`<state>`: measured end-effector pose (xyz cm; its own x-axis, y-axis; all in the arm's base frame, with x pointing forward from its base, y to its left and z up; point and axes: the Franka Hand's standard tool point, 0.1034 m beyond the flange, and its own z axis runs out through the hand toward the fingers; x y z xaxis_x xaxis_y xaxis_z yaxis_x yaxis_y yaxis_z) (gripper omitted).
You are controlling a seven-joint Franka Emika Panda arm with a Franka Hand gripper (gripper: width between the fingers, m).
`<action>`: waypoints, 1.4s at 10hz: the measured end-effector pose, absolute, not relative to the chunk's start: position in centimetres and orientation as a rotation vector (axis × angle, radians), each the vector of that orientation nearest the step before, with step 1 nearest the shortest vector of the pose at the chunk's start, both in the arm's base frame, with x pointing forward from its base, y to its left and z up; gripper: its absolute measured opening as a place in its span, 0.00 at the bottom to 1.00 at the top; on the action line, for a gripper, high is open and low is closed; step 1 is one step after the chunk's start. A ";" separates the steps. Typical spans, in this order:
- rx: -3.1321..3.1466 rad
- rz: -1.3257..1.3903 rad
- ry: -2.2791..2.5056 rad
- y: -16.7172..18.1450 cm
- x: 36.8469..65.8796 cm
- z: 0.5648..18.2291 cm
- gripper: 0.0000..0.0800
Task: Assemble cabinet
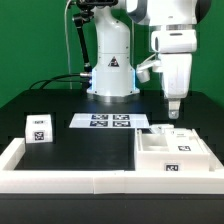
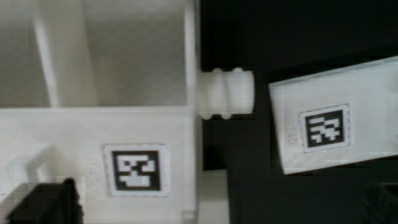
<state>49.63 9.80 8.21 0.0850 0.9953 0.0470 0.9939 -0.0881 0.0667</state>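
The white cabinet body point(image 1: 160, 148) with recessed compartments lies at the exterior view's right, tags on its front. In the wrist view its tagged wall point(image 2: 139, 167) fills the near side, with a ribbed white knob point(image 2: 228, 93) sticking out of its edge. A flat white tagged piece point(image 2: 326, 128) lies beside that knob, apart from it. A small white tagged block point(image 1: 38, 127) stands alone at the exterior view's left. My gripper point(image 1: 174, 113) hangs just above the cabinet body, open and empty point(image 2: 199, 208); one dark finger point(image 2: 45, 203) shows at the frame's edge.
The marker board point(image 1: 105, 121) lies on the black table in front of the robot's base point(image 1: 110, 85). A low white border frame point(image 1: 60, 180) runs along the front and the left side of the work area.
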 end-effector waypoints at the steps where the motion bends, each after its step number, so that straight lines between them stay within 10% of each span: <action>1: 2.304 0.120 2.108 9.7 49.7 8.2 1.00; 14: 1.865 0.110 2.486 11.2 44.8 6.3 1.00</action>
